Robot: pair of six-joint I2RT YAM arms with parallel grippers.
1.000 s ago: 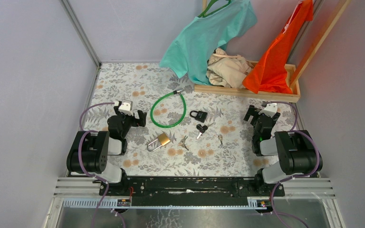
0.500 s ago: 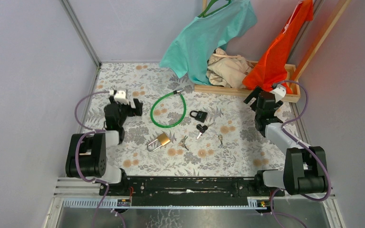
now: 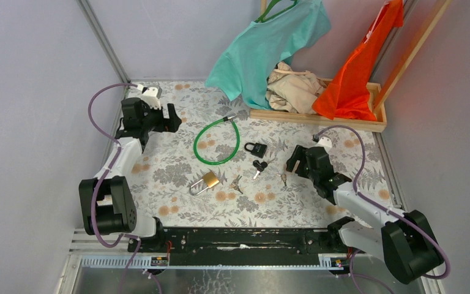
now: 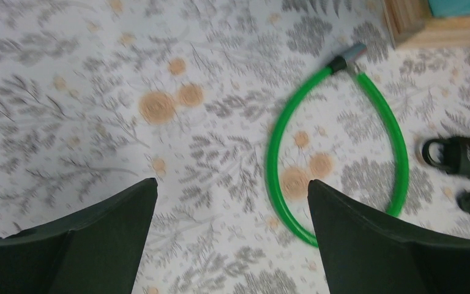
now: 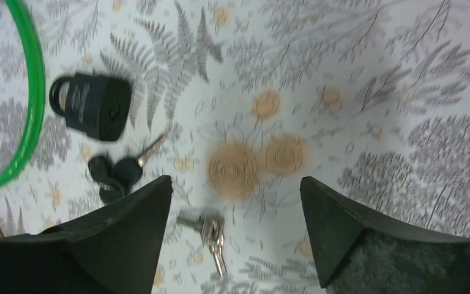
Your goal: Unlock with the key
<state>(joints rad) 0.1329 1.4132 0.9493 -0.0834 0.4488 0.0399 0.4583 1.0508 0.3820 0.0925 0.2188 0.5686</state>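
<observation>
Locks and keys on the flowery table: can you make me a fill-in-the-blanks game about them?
1. The cable lock curled in a loop is ___.
2. The black padlock and the brass padlock make ___ padlocks.
3. The keys with black heads lie right beside the ___ padlock.
4. The right hand has small silver ___ lying between its fingers in its own camera.

Missing words: green; two; black; keys.

Bright even light, soft faint shadows, wrist views slightly motion-blurred
</observation>
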